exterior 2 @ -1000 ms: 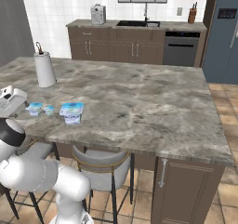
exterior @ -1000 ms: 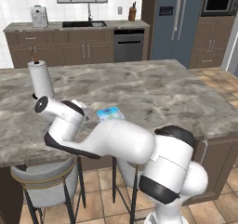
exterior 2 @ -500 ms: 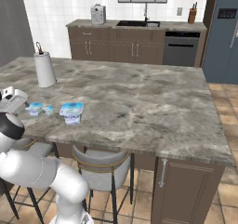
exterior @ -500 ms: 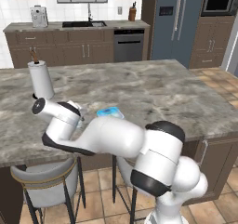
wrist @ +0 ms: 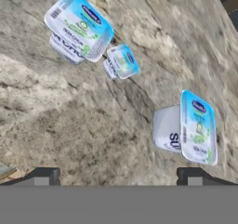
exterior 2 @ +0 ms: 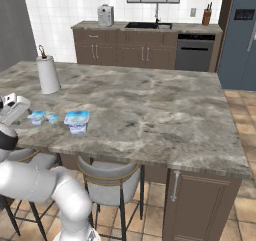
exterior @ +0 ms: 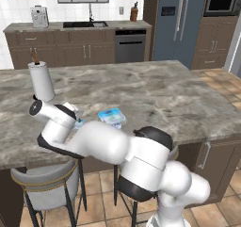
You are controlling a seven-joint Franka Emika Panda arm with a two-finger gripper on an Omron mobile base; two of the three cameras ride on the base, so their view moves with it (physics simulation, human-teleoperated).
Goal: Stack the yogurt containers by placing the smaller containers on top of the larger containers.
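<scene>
We are seeing the larger tub and two smaller cups sitting in a row near the counter's near edge, toward its left corner, apart. Our fingers are hovering wide open, holding nothing.

Three yogurt containers are set on the island counter just ahead of the gripper. In the hand view, one smaller cup is placed nearest, ahead and right of the fingertips; the second smaller cup is found farther ahead, and the larger tub farthest, up and left. All three are kept apart. A paper towel roll is stood behind them.
</scene>
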